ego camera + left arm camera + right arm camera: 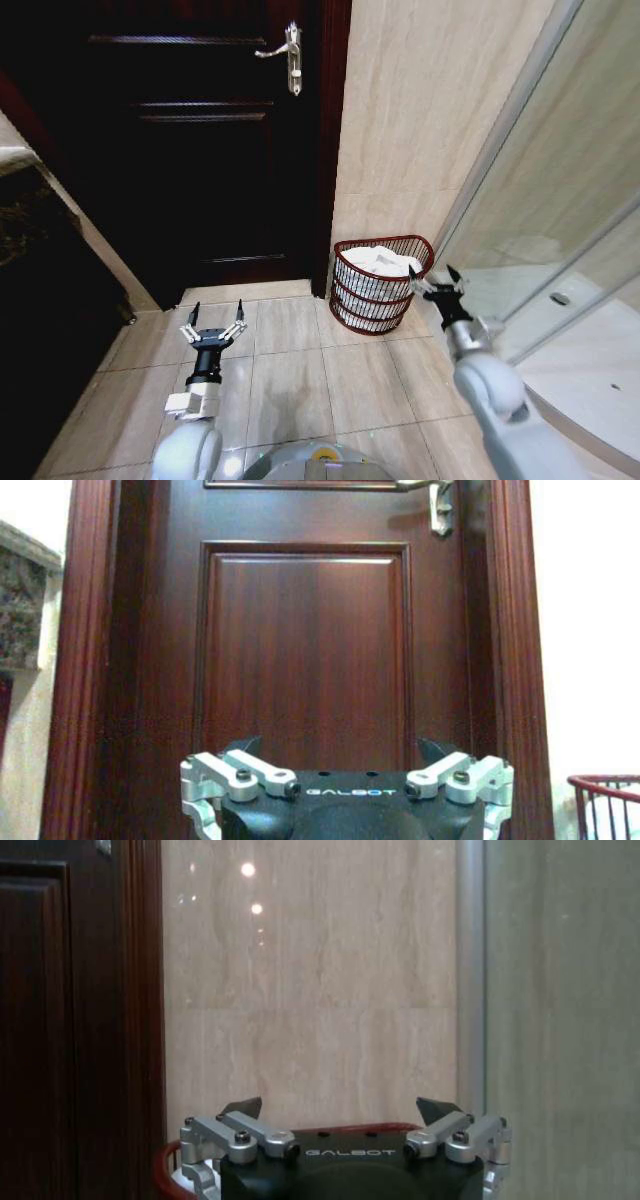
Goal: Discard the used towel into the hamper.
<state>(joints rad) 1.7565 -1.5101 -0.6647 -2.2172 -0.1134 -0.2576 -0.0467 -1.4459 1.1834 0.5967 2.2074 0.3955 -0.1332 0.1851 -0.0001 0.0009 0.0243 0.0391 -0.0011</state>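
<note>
Towel [383, 262] lies white and bunched inside the hamper [347, 283], which stands by the wall beside the dark door [200, 150]. Right gripper [436, 282] hovers at its rim, fingers spread, empty; left gripper [213, 322] likewise spread above the floor tiles [300, 380]

Dark reddish-brown wire on the hamper [383, 285], ringed in horizontal bands, with white towel [383, 262] cloth inside. Deep mahogany red on the door [190, 150], panelled, nearly black in shadow; silver on the door handle [285, 52]. Pale beige marble veining across the wall [430, 120], with 2 bright light spots in the right wrist view. Beige floor tiles [300, 380] crossed by thin darker grout lines. Black and silver on the left gripper [213, 322], white lettering on its black body. Same black and silver on the right gripper [436, 281], grey on the arm behind. Dark mottled stone on the counter [40, 230].
</note>
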